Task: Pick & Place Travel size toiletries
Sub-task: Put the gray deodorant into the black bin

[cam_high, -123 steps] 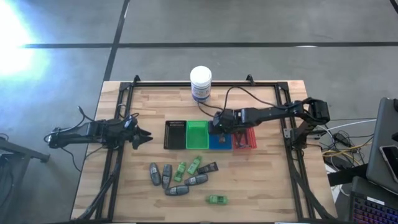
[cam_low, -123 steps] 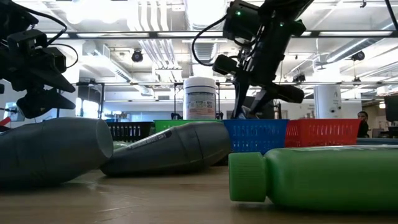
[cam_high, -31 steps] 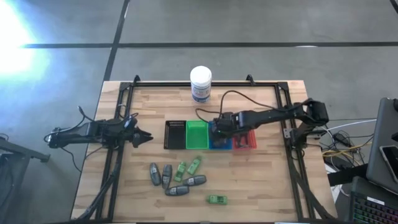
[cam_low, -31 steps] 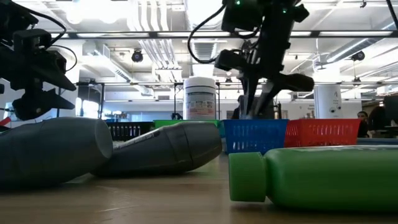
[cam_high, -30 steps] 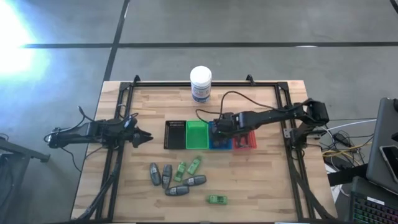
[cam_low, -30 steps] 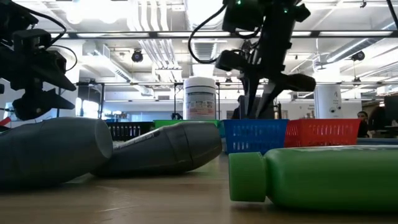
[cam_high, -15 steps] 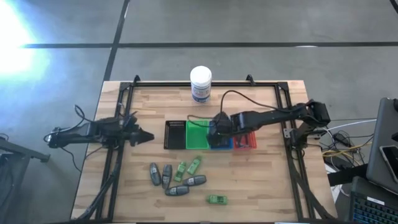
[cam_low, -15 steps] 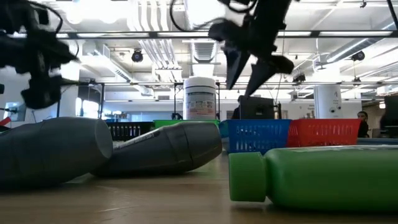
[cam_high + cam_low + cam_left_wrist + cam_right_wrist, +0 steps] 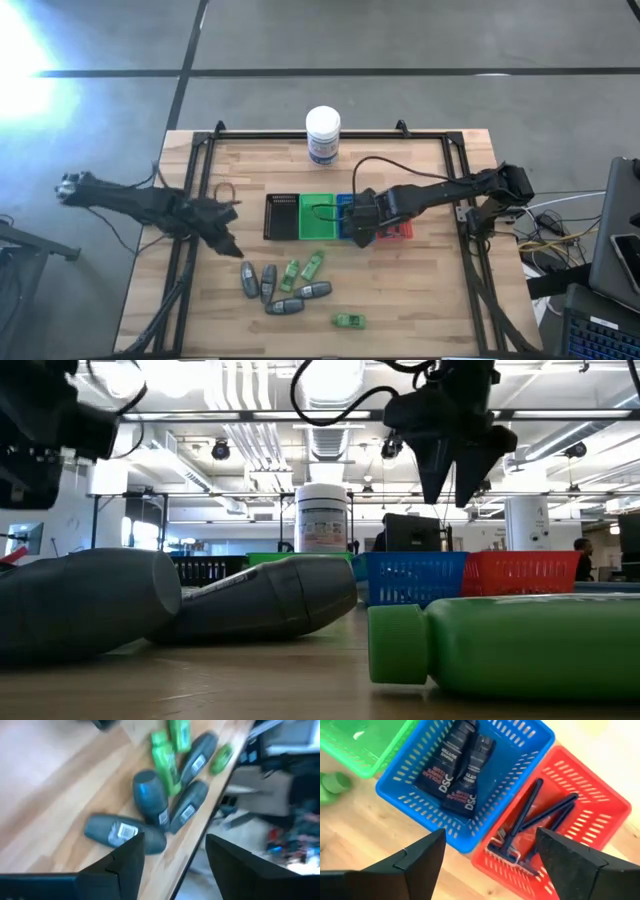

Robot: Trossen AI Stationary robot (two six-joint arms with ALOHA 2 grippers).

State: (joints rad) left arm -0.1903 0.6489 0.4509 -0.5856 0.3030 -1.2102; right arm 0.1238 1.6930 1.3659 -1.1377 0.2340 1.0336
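Several grey oval tubes [image 9: 268, 283] and green little bottles [image 9: 313, 265] lie on their sides on the wooden table near its front; one more green bottle [image 9: 348, 321] lies apart, nearer the front edge. My left gripper [image 9: 226, 246] hangs open just left of the pile, and the nearest grey tube [image 9: 125, 831] lies just ahead of its fingers. My right gripper [image 9: 362, 230] hangs open above the near rims of the blue bin [image 9: 420, 795] and red bin [image 9: 600, 820]. Two dark tubes [image 9: 462, 762] lie in the blue bin, dark razors [image 9: 535, 820] in the red one.
A black bin [image 9: 282, 216] and a green bin [image 9: 318, 216] stand left of the blue one in one row. A big white jar [image 9: 323, 135] stands at the table's far edge. Bare wood lies to the right of the pile.
My right gripper has opened over the blue bin, risen out of it and drawn toward the table's near edge; the dark tubes stay in the bin. My left gripper has swung toward the near edge and tipped down toward the pile of grey tubes.
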